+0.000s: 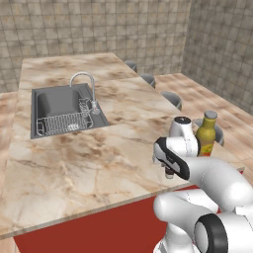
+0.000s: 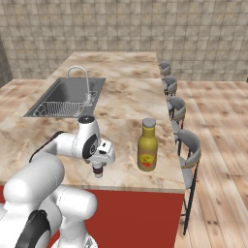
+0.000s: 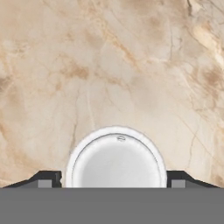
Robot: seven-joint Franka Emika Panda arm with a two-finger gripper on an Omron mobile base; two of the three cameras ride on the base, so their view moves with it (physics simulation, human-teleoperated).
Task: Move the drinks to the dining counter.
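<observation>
The tall olive-yellow bottle (image 1: 206, 133) (image 2: 147, 147) stands upright on the dining counter (image 1: 99, 158) (image 2: 131, 97), near its front corner on the stool side. My gripper (image 2: 98, 167) (image 1: 169, 173) (image 3: 113, 179) points straight down beside it, a short way toward the sink. It is open around the small white container (image 3: 116, 162) (image 2: 98, 172) (image 1: 169, 174), whose round white top sits between the fingertips (image 3: 48, 178). The container is at or just above the marble; I cannot tell whether it touches.
A steel sink (image 1: 59, 104) (image 2: 68, 94) with a faucet (image 1: 84, 79) (image 2: 77, 72) and a wire dish rack (image 1: 64, 123) is inset further along the counter. Grey round stools (image 2: 186, 145) (image 1: 170, 99) line the right side. The counter's front edge lies close to the gripper.
</observation>
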